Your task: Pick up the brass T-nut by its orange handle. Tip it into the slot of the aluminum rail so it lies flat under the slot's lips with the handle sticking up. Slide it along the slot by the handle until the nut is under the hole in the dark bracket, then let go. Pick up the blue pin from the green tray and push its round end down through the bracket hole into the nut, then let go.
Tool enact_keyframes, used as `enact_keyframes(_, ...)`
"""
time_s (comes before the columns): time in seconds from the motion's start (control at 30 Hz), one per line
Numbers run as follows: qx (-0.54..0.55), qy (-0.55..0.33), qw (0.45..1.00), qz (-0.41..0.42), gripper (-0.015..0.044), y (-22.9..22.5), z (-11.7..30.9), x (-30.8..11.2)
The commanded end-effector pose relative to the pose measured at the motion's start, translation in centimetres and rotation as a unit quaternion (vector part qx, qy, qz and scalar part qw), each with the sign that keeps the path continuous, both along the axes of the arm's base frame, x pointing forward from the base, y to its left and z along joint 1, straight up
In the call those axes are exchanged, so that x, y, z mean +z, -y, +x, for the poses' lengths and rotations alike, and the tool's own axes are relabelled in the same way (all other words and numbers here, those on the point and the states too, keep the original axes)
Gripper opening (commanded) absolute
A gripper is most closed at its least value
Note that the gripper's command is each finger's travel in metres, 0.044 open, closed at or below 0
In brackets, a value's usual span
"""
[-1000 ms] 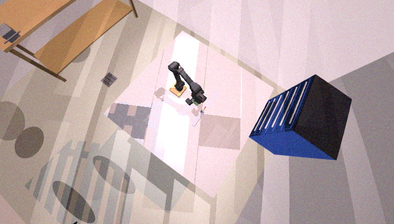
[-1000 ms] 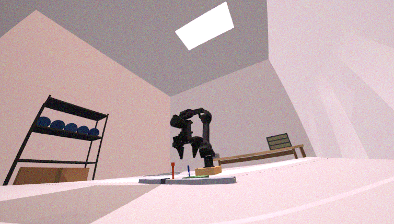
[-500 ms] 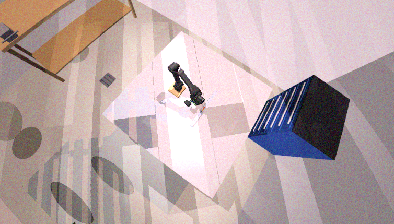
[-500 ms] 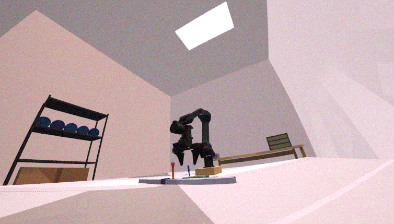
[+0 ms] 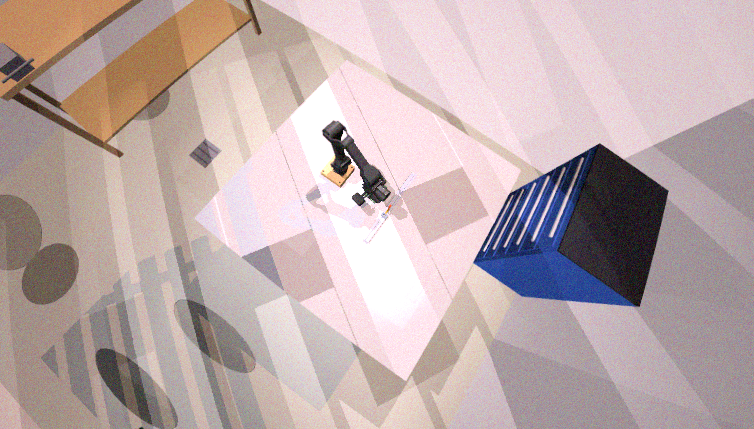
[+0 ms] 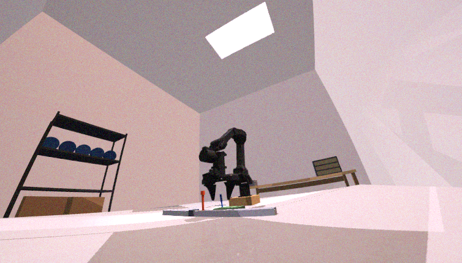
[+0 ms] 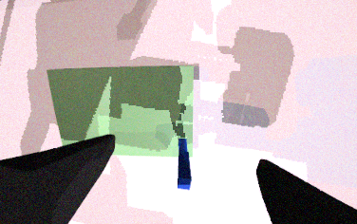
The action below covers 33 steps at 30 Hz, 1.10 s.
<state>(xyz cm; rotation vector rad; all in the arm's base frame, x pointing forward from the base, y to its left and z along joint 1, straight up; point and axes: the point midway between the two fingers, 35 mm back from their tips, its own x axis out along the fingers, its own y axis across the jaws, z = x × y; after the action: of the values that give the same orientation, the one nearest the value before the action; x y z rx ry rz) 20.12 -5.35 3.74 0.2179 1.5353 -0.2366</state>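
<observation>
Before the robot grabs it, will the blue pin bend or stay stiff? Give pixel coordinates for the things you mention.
The blue pin (image 6: 221,200) (image 7: 184,163) looks stiff, since it stands straight without sagging. It's probably light, being so thin. It might tilt if bumped, because it sticks up well above the green tray (image 6: 234,207) (image 7: 142,142).

Black arm (image 5: 360,158) (image 6: 240,152) bent over pale table (image 5: 383,290) (image 6: 289,209), pincer (image 5: 383,193) (image 6: 220,198) (image 7: 186,151) at its end. Slim rail (image 5: 375,230) (image 6: 238,213) just beside pincer, running past it; orange-red handle (image 5: 388,209) (image 6: 203,200) at rail, near pincer. Wooden base (image 5: 340,182) (image 6: 256,200) back behind pincer. Well apart from pincer: blue drawer cabinet (image 5: 556,274) one side, two-level wooden workbench (image 5: 83,4) (image 6: 306,179) other side.
</observation>
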Motion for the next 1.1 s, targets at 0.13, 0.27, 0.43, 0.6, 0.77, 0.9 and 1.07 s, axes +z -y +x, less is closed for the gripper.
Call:
enact_keyframes(0.13,0.0,-0.005,1.0,0.003,0.044,-0.1,-0.2,-1.4)
enact_keyframes(0.27,0.0,-0.005,1.0,0.003,0.044,-0.1,-0.3,-1.9)
enact_keyframes(0.43,0.0,-0.005,1.0,0.003,0.0335,-0.1,-0.3,-2.0)
enact_keyframes(0.6,0.0,-0.005,1.0,0.003,0.0204,-0.1,-0.3,-2.0)
enact_keyframes(0.77,0.0,-0.005,1.0,0.003,0.0072,-0.1,-0.3,-2.0)
enact_keyframes(0.9,0.0,-0.005,1.0,0.003,0.0026,-0.1,-0.3,-2.0)
enact_keyframes(1.07,0.0,-0.005,1.0,0.003,-0.0066,-0.1,-0.3,-2.0)
